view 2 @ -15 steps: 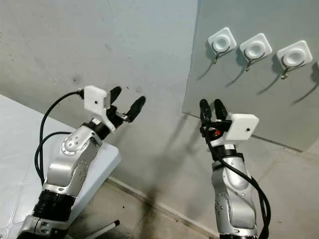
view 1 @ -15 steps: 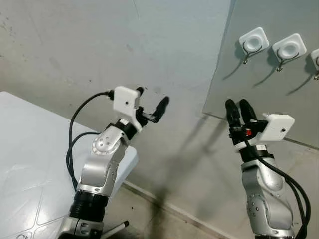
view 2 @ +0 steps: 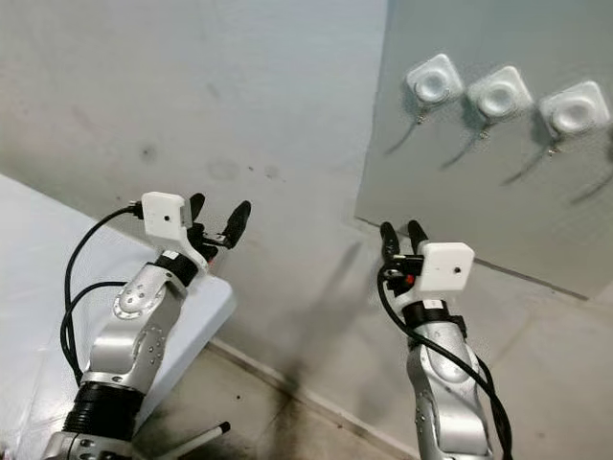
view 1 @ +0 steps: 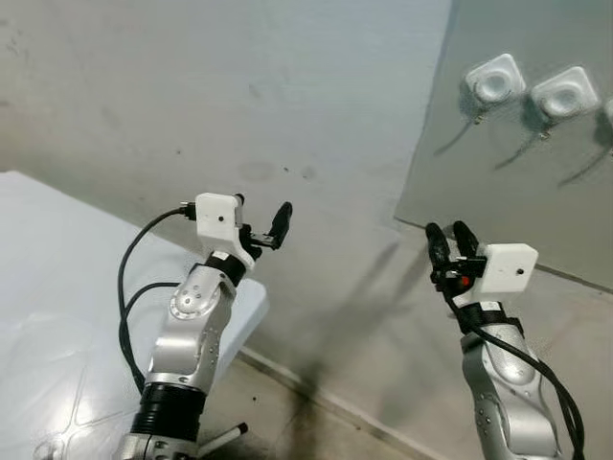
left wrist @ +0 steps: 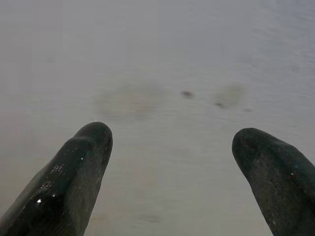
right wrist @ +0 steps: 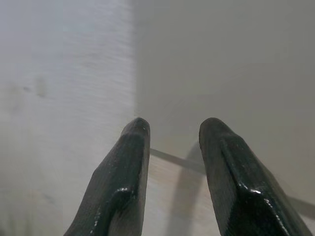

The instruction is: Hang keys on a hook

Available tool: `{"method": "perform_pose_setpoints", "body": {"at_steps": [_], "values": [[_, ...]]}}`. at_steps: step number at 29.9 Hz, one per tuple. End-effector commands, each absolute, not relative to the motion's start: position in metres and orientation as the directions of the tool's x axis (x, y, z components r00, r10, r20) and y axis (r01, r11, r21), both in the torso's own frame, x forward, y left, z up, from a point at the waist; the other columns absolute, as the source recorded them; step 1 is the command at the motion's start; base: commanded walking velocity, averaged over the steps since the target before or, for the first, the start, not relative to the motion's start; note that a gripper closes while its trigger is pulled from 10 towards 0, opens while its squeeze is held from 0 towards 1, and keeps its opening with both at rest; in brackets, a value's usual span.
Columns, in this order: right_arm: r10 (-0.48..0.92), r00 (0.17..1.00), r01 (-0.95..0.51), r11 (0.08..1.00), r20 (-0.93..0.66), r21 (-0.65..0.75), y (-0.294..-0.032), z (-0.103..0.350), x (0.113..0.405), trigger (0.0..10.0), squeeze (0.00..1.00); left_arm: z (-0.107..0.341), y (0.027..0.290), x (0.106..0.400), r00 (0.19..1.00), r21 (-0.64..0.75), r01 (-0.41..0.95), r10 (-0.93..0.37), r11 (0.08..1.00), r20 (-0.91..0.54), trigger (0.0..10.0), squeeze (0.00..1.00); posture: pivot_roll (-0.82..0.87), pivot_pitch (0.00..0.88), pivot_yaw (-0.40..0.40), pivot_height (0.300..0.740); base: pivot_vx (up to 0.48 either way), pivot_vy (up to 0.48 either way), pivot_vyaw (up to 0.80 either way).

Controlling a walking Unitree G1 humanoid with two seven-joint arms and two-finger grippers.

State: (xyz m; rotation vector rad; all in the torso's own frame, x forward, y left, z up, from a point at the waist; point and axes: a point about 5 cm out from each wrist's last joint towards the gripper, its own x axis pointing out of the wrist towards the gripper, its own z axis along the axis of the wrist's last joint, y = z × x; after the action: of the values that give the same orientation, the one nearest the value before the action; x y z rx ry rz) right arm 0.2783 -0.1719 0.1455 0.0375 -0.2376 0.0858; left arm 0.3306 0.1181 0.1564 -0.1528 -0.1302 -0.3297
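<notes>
Right tool [view 1: 448, 233] has dropped lower than half a second back, fingers slightly parted with nothing between them – the wall hooks [view 1: 495, 82] on the grey panel [view 2: 479, 163] now sit farther above it. Left tool [view 1: 261, 218], spread wide and empty, has sunk too, above the white worktop [view 1: 57, 287]. No keys visible, so I judge nothing hangs yet

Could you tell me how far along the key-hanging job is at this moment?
Nothing looks done: the hooks on the grey panel hang bare. Nothing is in hand either: the left tool is open toward the bare wall, and the right tool, below the panel's lower corner, is open and empty. Left: find the keys, grasp them and hang them on a hook.
</notes>
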Motion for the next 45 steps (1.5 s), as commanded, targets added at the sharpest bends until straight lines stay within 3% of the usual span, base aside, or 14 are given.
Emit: {"method": "perform_pose_setpoints", "body": {"at_steps": [1, 45], "values": [[0.102, 0.965, -0.111, 0.994, 0.241, 0.022, -0.168, 0.147, 0.280, 10.0, 0.00, 0.156, 0.126, 0.332, 0.946, -0.122, 0.305, -0.286, 0.945, 0.153, 10.0, 0.00, 0.01, 0.000, -0.014, 0.740, 0.000, 0.000, 0.80], [0.130, 0.966, -0.131, 0.991, 0.223, -0.009, -0.177, 0.146, 0.284, 10.0, 0.00, 0.159, 0.145, 0.343, 0.958, -0.089, 0.250, -0.234, 0.964, 0.163, 10.0, 0.00, 0.01, 0.000, -0.038, 0.740, 0.000, 0.000, 0.80]]}}
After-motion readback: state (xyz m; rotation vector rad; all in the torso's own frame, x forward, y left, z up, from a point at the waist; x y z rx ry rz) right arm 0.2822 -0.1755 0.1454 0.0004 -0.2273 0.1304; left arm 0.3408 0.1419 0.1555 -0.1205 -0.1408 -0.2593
